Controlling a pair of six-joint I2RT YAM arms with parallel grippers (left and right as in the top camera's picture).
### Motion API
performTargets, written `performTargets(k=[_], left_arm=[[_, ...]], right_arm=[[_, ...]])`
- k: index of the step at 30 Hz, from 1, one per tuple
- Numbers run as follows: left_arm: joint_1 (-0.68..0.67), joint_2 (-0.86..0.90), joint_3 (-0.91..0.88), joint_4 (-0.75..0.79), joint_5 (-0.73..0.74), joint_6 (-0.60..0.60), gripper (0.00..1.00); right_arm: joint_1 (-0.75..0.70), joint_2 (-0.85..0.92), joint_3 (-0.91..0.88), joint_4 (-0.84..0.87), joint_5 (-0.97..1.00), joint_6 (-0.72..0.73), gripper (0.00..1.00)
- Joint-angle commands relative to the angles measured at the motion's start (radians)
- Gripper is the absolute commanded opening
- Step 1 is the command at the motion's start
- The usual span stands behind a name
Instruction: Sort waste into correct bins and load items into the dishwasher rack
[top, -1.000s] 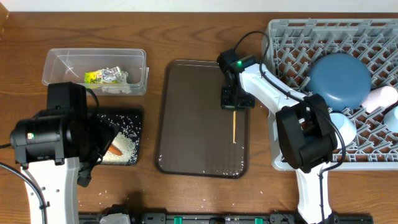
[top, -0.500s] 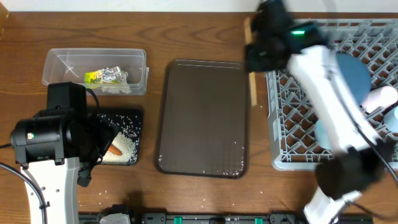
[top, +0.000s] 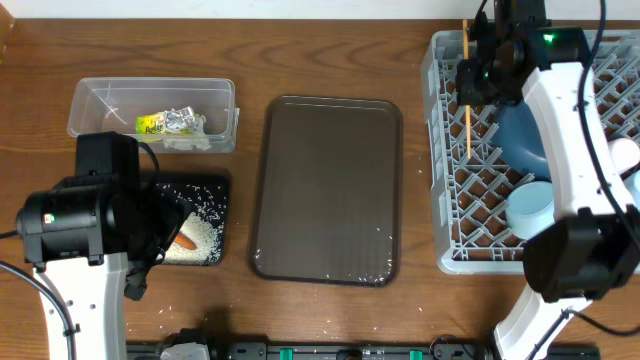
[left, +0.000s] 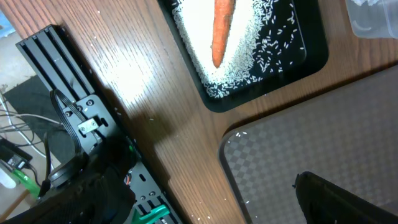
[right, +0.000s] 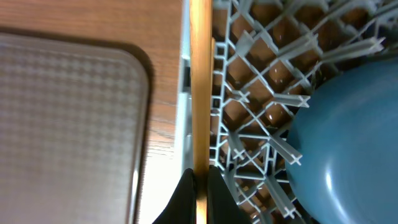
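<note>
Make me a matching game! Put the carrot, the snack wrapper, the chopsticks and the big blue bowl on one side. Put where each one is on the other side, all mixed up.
Things:
1. carrot
2. snack wrapper
3. chopsticks
4. big blue bowl

Places:
a. in the clear tub
b. sitting in the grey rack
c. pinched in the jaws of the right gripper, over the rack's edge
d. lying on rice in the black tray

Pairs: 1-d, 2-a, 3-c, 4-b

right gripper (right: 199, 186) pinched closed, its arm (top: 575, 130) stretched forward.
</note>
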Motion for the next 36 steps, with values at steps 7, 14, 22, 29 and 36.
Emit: performTargets(k=[7,14,22,29,36], left_arm=[[0.003,0.000,-0.003,-0.015,-0.014,0.010,0.98],[0.003,0.000,-0.003,-0.015,-0.014,0.010,0.98],[0.003,0.000,-0.003,-0.015,-0.014,0.010,0.98],[0.003,0.000,-0.003,-0.015,-0.014,0.010,0.98],[0.003,0.000,-0.003,-0.015,-0.014,0.010,0.98]], right_arm=[[-0.006,0.103,-0.007,-0.012,0.009,-0.005,0.58],[-0.004,0.087,-0.005,-0.066,-0.012,0.069,0.58],[0.000,-0.043,-0.005,-0.270,-0.072,0.177,0.99],[0.040,-0.221,-0.019,-0.459,-0.097,0.227,0.99],[0.246,-0.489,-0.263,-0.397,0.022,0.276,0.99]])
